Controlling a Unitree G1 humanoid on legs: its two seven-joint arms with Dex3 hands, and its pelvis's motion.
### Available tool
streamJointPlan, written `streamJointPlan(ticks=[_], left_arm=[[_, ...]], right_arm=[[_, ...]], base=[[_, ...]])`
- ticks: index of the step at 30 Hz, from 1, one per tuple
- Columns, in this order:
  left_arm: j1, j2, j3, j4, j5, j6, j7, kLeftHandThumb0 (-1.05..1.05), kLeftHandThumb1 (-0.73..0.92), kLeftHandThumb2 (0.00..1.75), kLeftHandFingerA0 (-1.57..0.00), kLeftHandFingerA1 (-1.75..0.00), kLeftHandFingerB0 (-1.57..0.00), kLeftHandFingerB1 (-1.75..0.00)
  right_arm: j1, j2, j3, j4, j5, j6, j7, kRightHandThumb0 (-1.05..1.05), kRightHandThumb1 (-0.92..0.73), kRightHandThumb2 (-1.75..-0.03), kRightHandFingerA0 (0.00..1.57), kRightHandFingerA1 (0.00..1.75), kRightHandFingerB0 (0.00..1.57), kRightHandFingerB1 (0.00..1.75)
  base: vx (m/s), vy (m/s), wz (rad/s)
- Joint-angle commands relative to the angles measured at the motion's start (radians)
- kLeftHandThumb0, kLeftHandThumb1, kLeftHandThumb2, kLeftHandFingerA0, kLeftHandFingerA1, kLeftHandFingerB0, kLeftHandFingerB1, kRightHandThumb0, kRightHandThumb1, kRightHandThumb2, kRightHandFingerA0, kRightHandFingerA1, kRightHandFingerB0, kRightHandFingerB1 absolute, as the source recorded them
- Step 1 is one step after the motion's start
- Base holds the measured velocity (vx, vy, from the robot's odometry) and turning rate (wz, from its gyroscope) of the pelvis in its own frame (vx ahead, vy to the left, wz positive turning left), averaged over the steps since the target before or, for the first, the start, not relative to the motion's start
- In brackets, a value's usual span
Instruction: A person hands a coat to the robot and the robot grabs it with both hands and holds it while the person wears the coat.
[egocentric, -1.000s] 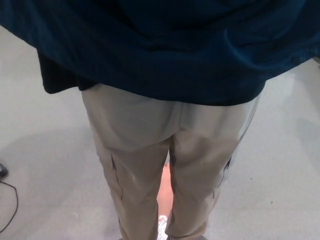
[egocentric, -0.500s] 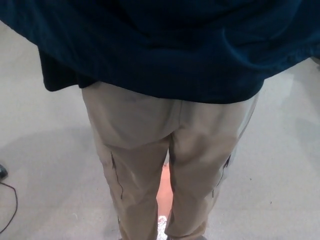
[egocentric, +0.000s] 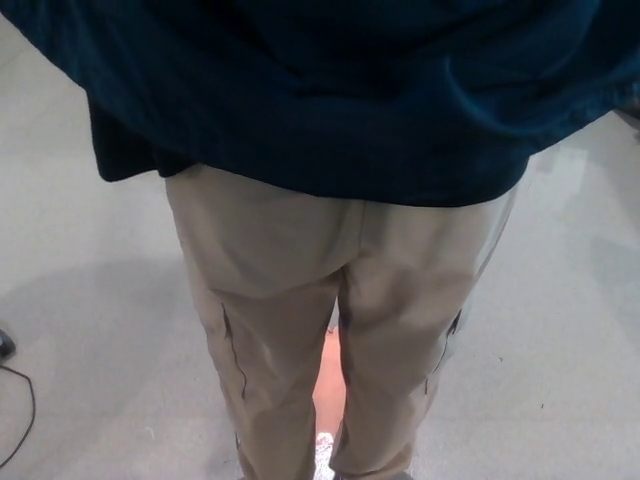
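Observation:
A dark blue coat (egocentric: 330, 90) fills the top of the head view, spread from edge to edge, its lower hem hanging over a person's hips. The person stands close in front with their back to me, in beige trousers (egocentric: 300, 300). Neither of my hands shows in the picture; whatever holds the coat lies above or outside the frame.
Grey floor (egocentric: 90, 300) lies on both sides of the person's legs. A thin black cable (egocentric: 22, 415) and a small dark object (egocentric: 5, 343) sit at the left edge. A bit of orange and white shows between the legs near the bottom.
The coat's left edge has drawn slightly inward and up, baring a little more floor at the upper left. The person's legs stay where they were.

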Motion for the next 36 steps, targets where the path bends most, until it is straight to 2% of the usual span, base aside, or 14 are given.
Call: streamJointPlan(ticks=[1, 4, 5, 10, 11, 13, 17, 20, 21, 23, 24, 28, 32, 36], left_arm=[[0.546, -0.28, 0.186, -0.34, -0.156, -0.068, -0.06, -0.33, 0.6, 1.13, -0.01, -0.51, 0.0, -0.48], [0.685, -0.336, 0.173, -0.378, -0.202, -0.121, -0.066, -0.69, 0.67, 1.01, -0.02, -0.39, -0.08, -0.36], [0.737, -0.368, 0.148, -0.375, -0.211, -0.163, -0.038, -0.34, 0.56, 1.1, -0.02, -0.51, 0.0, -0.47], [1.016, -0.486, 0.055, -0.356, -0.118, -0.313, 0.042, -0.33, 0.61, 1.13, -0.03, -0.53, 0.0, -0.48], [1.055, -0.499, 0.041, -0.353, -0.108, -0.327, 0.045, -0.61, 0.84, 0.65, -0.08, -0.38, -0.16, -0.3], [1.123, -0.523, 0.019, -0.34, -0.097, -0.359, 0.056, -0.34, 0.58, 1.11, -0.04, -0.54, 0.0, -0.48], [1.225, -0.558, 0.011, -0.306, -0.074, -0.431, 0.087, -0.33, 0.6, 1.12, -0.05, -0.55, 0.0, -0.48], [1.273, -0.575, 0.01, -0.261, -0.056, -0.479, 0.115, -0.33, 0.58, 1.11, -0.06, -0.55, 0.0, -0.48], [1.301, -0.584, 0.006, -0.231, -0.035, -0.508, 0.136, -0.62, 0.84, 0.64, -0.14, -0.48, -0.23, -0.3], [1.354, -0.596, 0.002, -0.21, -0.021, -0.53, 0.138, -0.63, 0.84, 0.64, -0.13, -0.48, -0.23, -0.29], [1.394, -0.6, -0.009, -0.19, 0.015, -0.538, 0.144, -0.63, 0.86, 0.66, -0.17, -0.49, -0.23, -0.3], [1.483, -0.604, -0.045, -0.111, 0.113, -0.574, 0.184, -0.61, 0.84, 0.65, -0.24, -0.48, -0.28, -0.33], [1.555, -0.6, -0.13, -0.001, 0.245, -0.563, 0.264, -0.65, 0.66, 1.0, -0.32, -0.59, -0.21, -0.46], [1.564, -0.552, -0.233, 0.128, 0.402, -0.5, 0.429, -0.59, 0.78, 0.63, -0.41, -0.47, -0.34, -0.34]], right_arm=[[0.482, 0.181, -0.111, -0.415, 0.206, 0.093, 0.068, -0.73, -0.56, -0.95, 0.04, 0.52, 0.0, 0.31], [0.622, 0.235, -0.122, -0.498, 0.184, 0.1, 0.074, -0.74, -0.59, -0.97, 0.0, 0.49, 0.0, 0.28], [0.681, 0.274, -0.118, -0.527, 0.155, 0.088, 0.063, -0.69, -0.76, -0.63, 0.13, 0.45, 0.08, 0.27], [1.01, 0.414, -0.089, -0.564, 0.143, -0.076, 0.062, -0.67, -0.81, -0.68, 0.1, 0.42, 0.09, 0.21], [1.044, 0.426, -0.084, -0.561, 0.13, -0.102, 0.06, -0.64, -0.82, -0.66, 0.1, 0.45, 0.07, 0.21], [1.117, 0.45, -0.076, -0.561, 0.117, -0.143, 0.062, -0.7, -0.65, -0.95, 0.07, 0.52, 0.03, 0.29], [1.254, 0.51, -0.036, -0.544, 0.094, -0.249, 0.043, -0.65, -0.84, -0.66, 0.09, 0.59, 0.08, 0.24], [1.327, 0.548, 0.004, -0.511, 0.063, -0.32, 0.023, -0.65, -0.84, -0.65, 0.1, 0.63, 0.08, 0.24], [1.382, 0.555, 0.022, -0.482, 0.049, -0.367, 0.027, -0.61, -0.84, -0.68, 0.08, 0.6, 0.07, 0.2], [1.448, 0.57, 0.044, -0.451, 0.042, -0.43, 0.028, -0.6, -0.84, -0.67, 0.09, 0.61, 0.08, 0.23], [1.505, 0.587, 0.064, -0.416, 0.019, -0.476, 0.023, -0.34, -0.61, -1.12, 0.02, 0.54, 0.0, 0.51], [1.633, 0.624, 0.099, -0.293, -0.048, -0.615, -0.001, -0.59, -0.82, -0.65, 0.19, 0.56, 0.11, 0.25], [1.76, 0.651, 0.146, -0.164, -0.126, -0.698, -0.015, -0.62, -0.66, -0.92, 0.24, 0.58, 0.07, 0.41], [1.824, 0.67, 0.144, -0.028, -0.235, -0.764, -0.053, -0.65, -0.7, -0.94, 0.28, 0.57, 0.1, 0.43]], base=[[0.0, 0.0, 0.0], [0.0, 0.0, 0.0], [0.0, 0.0, 0.0], [0.0, 0.0, 0.0], [0.0, 0.0, 0.0], [0.0, 0.0, 0.0], [0.0, 0.0, 0.0], [0.0, 0.0, 0.0], [0.0, 0.0, 0.0], [0.0, 0.0, 0.0], [0.0, 0.0, 0.0], [0.0, 0.0, 0.0], [0.0, 0.0, 0.0], [0.0, 0.0, 0.0]])
